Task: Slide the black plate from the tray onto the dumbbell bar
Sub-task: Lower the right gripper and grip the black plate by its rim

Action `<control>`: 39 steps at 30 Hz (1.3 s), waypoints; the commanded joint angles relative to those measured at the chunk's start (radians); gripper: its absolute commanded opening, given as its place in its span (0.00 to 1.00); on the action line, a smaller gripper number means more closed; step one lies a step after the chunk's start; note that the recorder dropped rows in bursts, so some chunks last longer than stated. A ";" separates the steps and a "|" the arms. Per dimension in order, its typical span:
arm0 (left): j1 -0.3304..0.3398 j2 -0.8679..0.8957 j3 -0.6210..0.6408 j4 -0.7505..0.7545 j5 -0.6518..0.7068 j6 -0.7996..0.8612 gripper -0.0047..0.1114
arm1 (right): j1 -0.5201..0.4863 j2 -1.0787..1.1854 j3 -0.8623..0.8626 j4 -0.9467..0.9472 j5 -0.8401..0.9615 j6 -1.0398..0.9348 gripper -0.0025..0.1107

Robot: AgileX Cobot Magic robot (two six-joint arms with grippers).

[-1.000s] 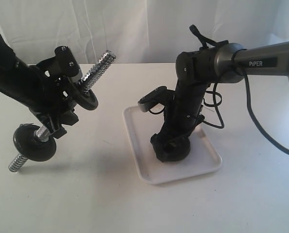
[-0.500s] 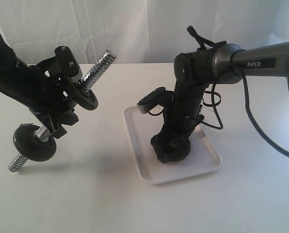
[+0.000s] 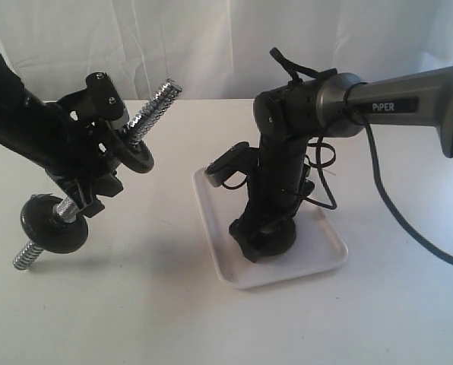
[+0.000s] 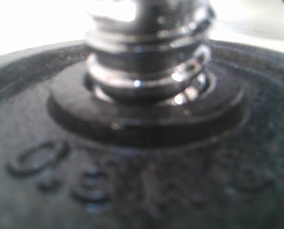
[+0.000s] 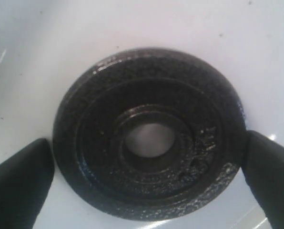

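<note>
The black plate (image 5: pixel 99 143) lies flat in the white tray (image 3: pixel 318 262). My right gripper (image 5: pixel 149 164) points down over it, open, with one fingertip (image 5: pixel 23 186) on each side close to its rim. In the exterior view that gripper (image 3: pixel 263 242) hides most of the plate. My left gripper (image 3: pixel 97 173) is shut on the chrome dumbbell bar (image 3: pixel 156 101) and holds it tilted above the table. Two black discs ride on the bar, one above the grip (image 3: pixel 137 156) and one below (image 3: pixel 55 228). The left wrist view shows only a black disc (image 4: pixel 132 181) and bar thread (image 4: pixel 147 47).
White table with a white curtain behind. The tray sits right of centre, with its near corner toward the table's front. The bar's lower threaded end (image 3: pixel 26 255) hangs just above the table at the far left. A black cable (image 3: pixel 394 190) trails from the right arm.
The right arm has swung a little to the left and its gripper has shifted left over the plate in the tray. The left arm and the bar have not moved.
</note>
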 commanded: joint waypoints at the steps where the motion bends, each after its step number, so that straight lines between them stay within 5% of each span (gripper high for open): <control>1: 0.001 -0.072 -0.037 -0.055 -0.081 0.001 0.04 | 0.007 0.038 0.020 -0.056 -0.010 0.025 0.95; 39: 0.001 -0.072 -0.037 -0.055 -0.062 -0.014 0.04 | 0.007 0.038 0.020 -0.056 -0.056 0.016 0.95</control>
